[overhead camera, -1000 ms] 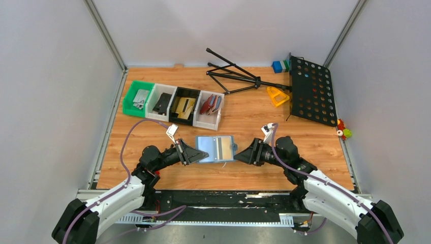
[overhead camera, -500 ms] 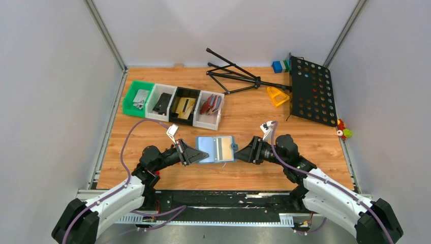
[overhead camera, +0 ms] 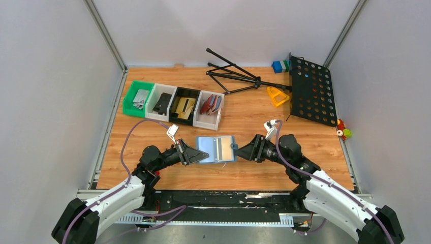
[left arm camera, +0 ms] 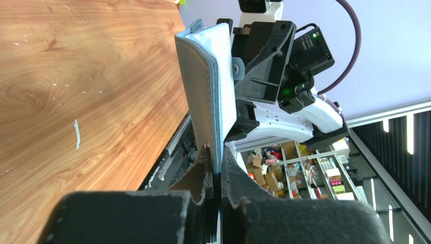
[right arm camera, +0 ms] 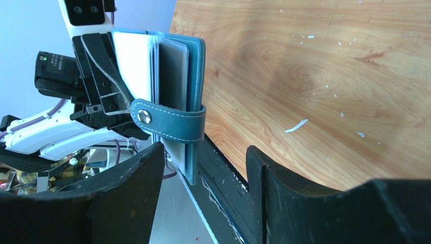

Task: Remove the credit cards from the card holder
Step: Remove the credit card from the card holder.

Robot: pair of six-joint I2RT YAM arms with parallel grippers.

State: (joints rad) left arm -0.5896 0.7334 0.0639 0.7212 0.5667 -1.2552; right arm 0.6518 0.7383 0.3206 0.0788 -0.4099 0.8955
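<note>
The wooden table (overhead camera: 244, 117) carries a black perforated music stand (overhead camera: 311, 90) lying at its far right and a row of four bins (overhead camera: 173, 104) at far left, well apart from the work

Between the two arms, near the front middle of the table, the card holder (overhead camera: 216, 148) is held spread open. Its long axis runs left to right and its fold runs near to far. Its left edge points into the left gripper (overhead camera: 199, 154) and its strap edge points at the right gripper (overhead camera: 243, 151). It hangs well clear of the wood

The left gripper (left arm camera: 216, 170) is clamped on the holder's left edge, fingers pressed against either face. The right gripper (right arm camera: 203, 157) is released, its fingers spread partway with the strap edge just ahead of the gap, and no finger is seen touching it

Against the frame a second earlier, the right arm has risen a little and its fingers have spread slightly wider. The holder and the left arm have not shifted

The holder is slate blue outside with pale stitching and lighter blue inside. From above its left half is plain and its right half shows a gold-tan card (overhead camera: 222, 147) in the slots. The right wrist view shows grey leaves stacked edge-on and a closure strap (right arm camera: 173, 122) with a round metal snap (right arm camera: 144, 117)
</note>
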